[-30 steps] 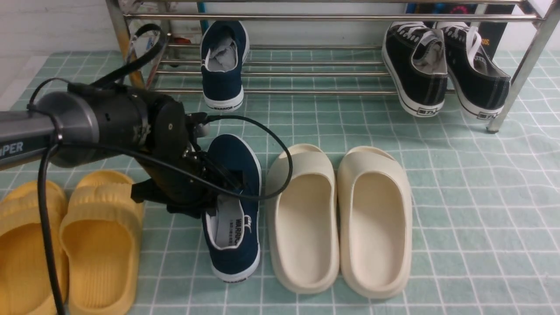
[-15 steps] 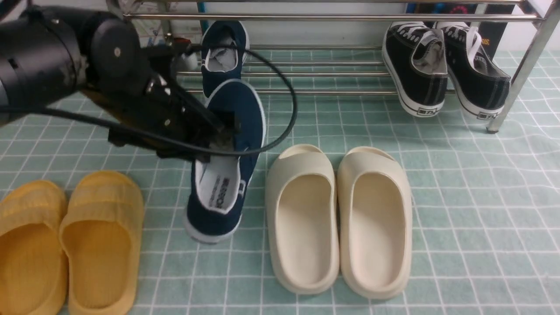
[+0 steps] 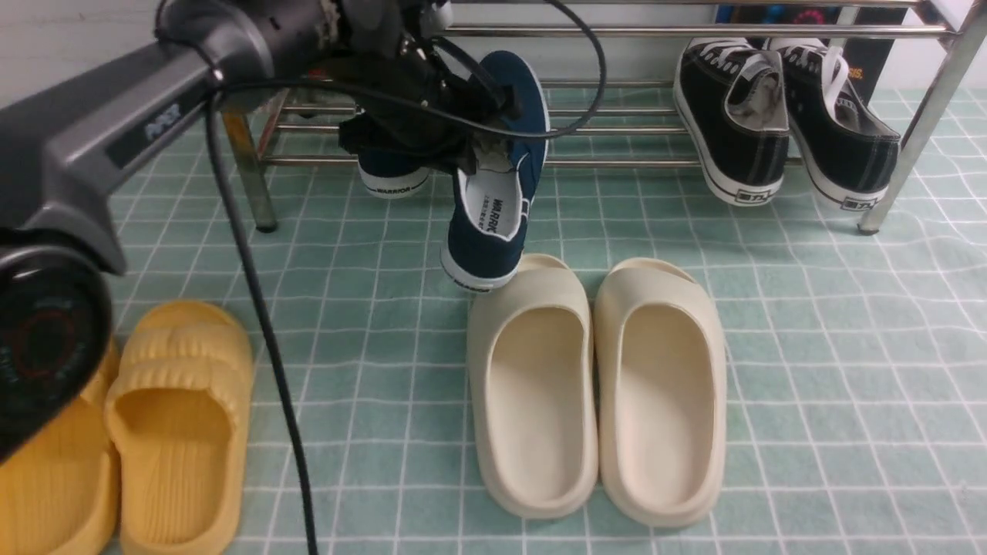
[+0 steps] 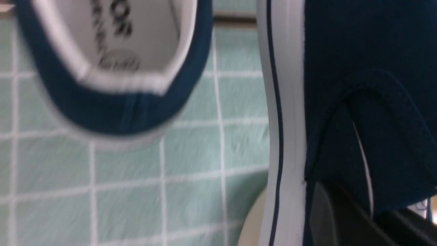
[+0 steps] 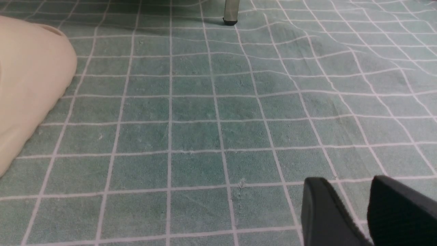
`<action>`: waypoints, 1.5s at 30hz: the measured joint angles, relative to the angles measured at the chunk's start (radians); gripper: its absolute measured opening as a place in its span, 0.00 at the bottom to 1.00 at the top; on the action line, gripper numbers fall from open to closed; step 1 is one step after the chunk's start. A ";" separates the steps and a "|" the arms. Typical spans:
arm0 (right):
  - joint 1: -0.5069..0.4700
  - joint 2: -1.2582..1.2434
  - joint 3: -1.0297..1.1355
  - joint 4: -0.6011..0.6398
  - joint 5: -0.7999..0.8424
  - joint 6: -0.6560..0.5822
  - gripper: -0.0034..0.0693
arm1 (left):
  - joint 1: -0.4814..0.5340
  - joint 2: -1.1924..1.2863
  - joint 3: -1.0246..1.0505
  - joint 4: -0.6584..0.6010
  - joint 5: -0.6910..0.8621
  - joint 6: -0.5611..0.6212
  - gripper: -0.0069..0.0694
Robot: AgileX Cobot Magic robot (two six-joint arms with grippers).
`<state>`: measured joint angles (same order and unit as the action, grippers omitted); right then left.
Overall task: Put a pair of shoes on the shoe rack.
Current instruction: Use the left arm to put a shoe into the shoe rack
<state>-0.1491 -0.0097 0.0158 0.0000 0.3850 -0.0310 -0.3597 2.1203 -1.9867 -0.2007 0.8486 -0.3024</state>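
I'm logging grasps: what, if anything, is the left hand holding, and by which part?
A navy slip-on shoe, held by the side of its opening, near the middle.

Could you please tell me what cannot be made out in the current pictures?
- Front view: upper part of the racked navy shoe, behind the left arm.
- Front view: left yellow slide, partly behind the arm, cut by the edge.
- Left wrist view: insole print, blurred.

Unclear sort of room — checked cloth [image 3: 840, 370], white wall [image 3: 92, 38] behind
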 joint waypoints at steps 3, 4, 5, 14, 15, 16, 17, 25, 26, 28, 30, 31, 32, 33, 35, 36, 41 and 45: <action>0.000 0.000 0.000 0.000 0.000 0.000 0.38 | 0.011 0.071 -0.110 -0.005 -0.003 -0.051 0.09; 0.000 0.000 0.000 0.000 0.000 0.000 0.38 | 0.015 0.102 -0.151 -0.005 -0.012 -0.068 0.09; 0.000 0.000 0.000 0.000 0.000 0.000 0.38 | 0.020 0.114 -0.175 -0.001 -0.020 -0.075 0.09; 0.000 0.000 0.000 0.000 0.000 0.000 0.38 | 0.055 0.212 -0.262 0.014 -0.135 -0.090 0.09; 0.000 0.000 0.000 0.000 0.000 0.000 0.38 | 0.055 0.216 -0.262 0.020 -0.144 -0.084 0.09; 0.000 0.000 0.000 0.000 0.000 0.000 0.38 | 0.055 0.215 -0.262 0.022 -0.146 -0.082 0.09; 0.000 0.000 0.000 0.000 0.000 0.000 0.38 | 0.055 0.222 -0.263 0.025 -0.170 -0.071 0.09; 0.000 0.000 0.000 0.000 0.000 0.000 0.38 | 0.055 0.247 -0.267 0.047 -0.262 -0.056 0.09; 0.000 0.000 0.000 0.000 0.000 0.000 0.38 | 0.055 0.248 -0.268 0.047 -0.268 -0.056 0.09; 0.000 0.000 0.000 0.000 0.000 0.000 0.38 | 0.055 0.250 -0.268 0.047 -0.278 -0.056 0.10; 0.000 0.000 0.000 0.000 0.000 0.000 0.38 | 0.055 0.253 -0.268 0.047 -0.293 -0.056 0.12; 0.000 0.000 0.000 0.000 0.000 0.000 0.38 | 0.055 0.254 -0.268 0.045 -0.304 -0.057 0.15; 0.000 0.000 0.000 0.000 0.000 0.000 0.38 | 0.055 0.254 -0.268 0.040 -0.317 -0.064 0.17; 0.000 0.000 0.000 0.000 0.000 0.000 0.38 | 0.055 0.254 -0.268 0.036 -0.321 -0.071 0.21; 0.000 0.000 0.000 0.000 0.000 0.000 0.38 | 0.055 0.254 -0.269 0.032 -0.322 -0.084 0.27; 0.000 0.000 0.000 0.000 0.000 0.000 0.38 | 0.055 0.254 -0.272 0.030 -0.321 -0.090 0.35; 0.000 0.000 0.000 0.000 0.000 0.000 0.38 | 0.055 0.253 -0.297 0.033 -0.253 -0.091 0.54; 0.000 0.000 0.000 0.000 0.000 0.000 0.38 | 0.055 0.241 -0.315 0.021 -0.191 -0.093 0.58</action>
<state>-0.1491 -0.0097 0.0158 0.0000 0.3850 -0.0310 -0.3049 2.3617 -2.3021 -0.1800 0.6579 -0.3952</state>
